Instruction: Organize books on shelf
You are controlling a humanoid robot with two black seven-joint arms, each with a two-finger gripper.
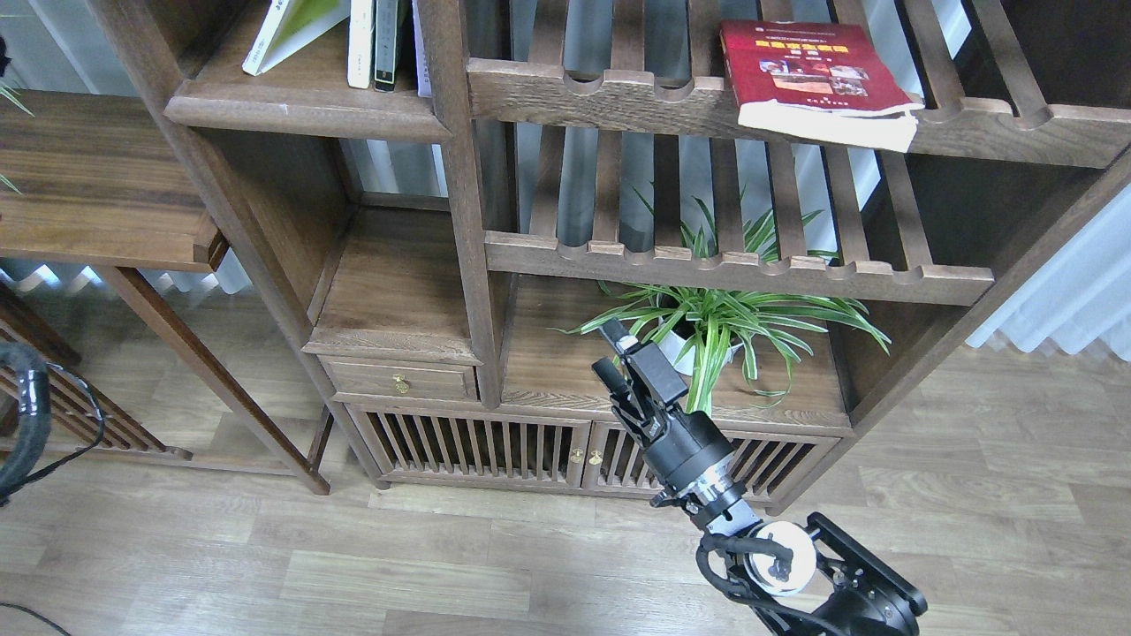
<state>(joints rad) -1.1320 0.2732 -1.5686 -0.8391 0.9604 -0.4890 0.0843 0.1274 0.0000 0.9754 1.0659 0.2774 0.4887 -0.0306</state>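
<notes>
Red book [808,75]: flat on upper right rack [618,97] | right gripper [612,353]: empty, jaws slightly parted, near plant [716,322] | left gripper: unseen

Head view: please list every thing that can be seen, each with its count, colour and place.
red book: one, red with yellow title and photos, flat on the top slatted rack, corner past the front rail.
upright books: a few, white and dark green, on the solid shelf at upper left.
leaning book: one, white and green, same shelf, tilted.
shelf: one, dark brown board with rounded lip.
slatted racks: two, brown, notched front rails, right bay.
spider plant: one, green and white leaves, white pot, below the racks.
drawer: one, brown, brass knob.
slatted cabinet doors: two, brown, bottom.
side table: one, brown, left.
right claw: black, in front of the plant, holding nothing.
left arm: black, left edge; claw unseen.
</notes>
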